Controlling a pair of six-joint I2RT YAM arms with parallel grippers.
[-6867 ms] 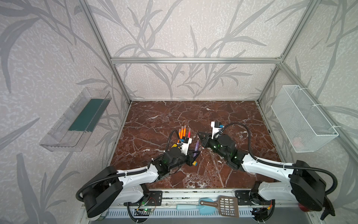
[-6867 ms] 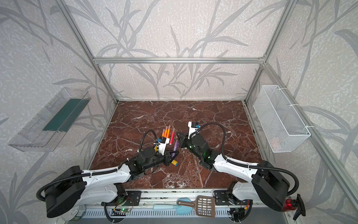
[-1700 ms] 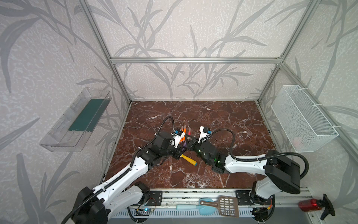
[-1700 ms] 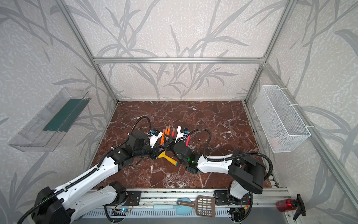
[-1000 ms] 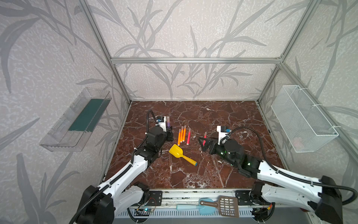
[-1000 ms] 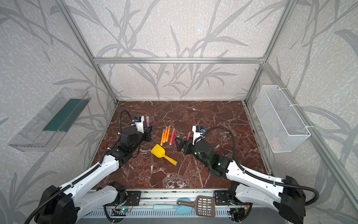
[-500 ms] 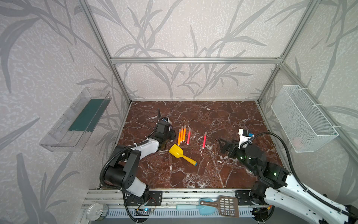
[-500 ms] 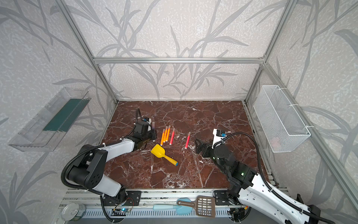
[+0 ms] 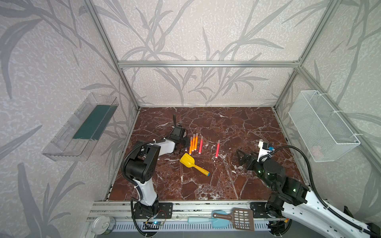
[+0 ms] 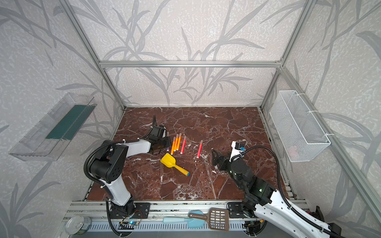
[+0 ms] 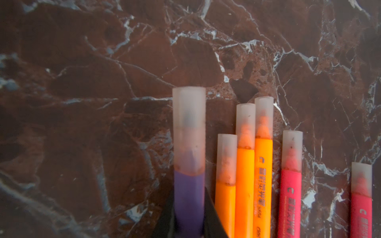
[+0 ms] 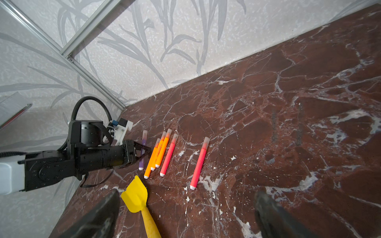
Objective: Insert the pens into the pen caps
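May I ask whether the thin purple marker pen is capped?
Capped: in the left wrist view a translucent plastic cap covers the tip of the thin purple marker pen.

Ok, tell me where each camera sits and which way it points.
Top views: high at the front, looking down at the marble table; left arm and right arm show.
Left wrist: on the left arm, close over capped pens; left end effector gripping the purple pen shows.
Right wrist: on the right arm, facing the pens and yellow shovel; open right end effector shows.
Shared: both wrist views show the purple pen.
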